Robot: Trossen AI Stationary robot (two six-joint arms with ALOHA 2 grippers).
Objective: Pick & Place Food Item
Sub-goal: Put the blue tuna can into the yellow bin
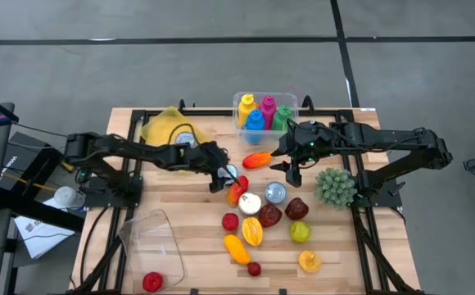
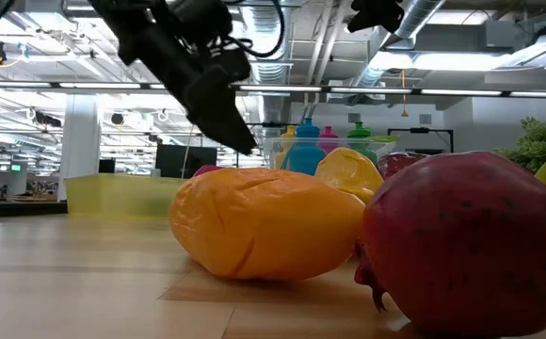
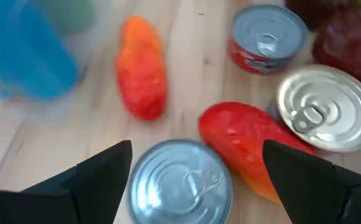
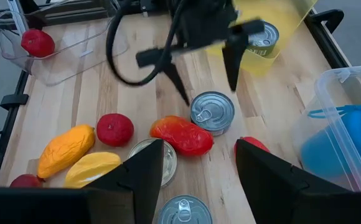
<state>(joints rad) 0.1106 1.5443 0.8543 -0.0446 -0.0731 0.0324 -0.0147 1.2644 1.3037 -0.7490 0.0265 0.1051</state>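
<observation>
My left gripper is open and hovers over the middle of the table. Its fingers stand on either side of a silver can without touching it. A red pepper lies against that can. An orange-red pepper lies apart on the wood. My right gripper is open, raised above the table just right of the orange-red pepper. It faces the left gripper.
Two more cans, pomegranates and yellow and red fruit crowd the near middle. A clear tray holds a red fruit at the near left. A yellow bin, a tub of bottles and a green plant stand nearby.
</observation>
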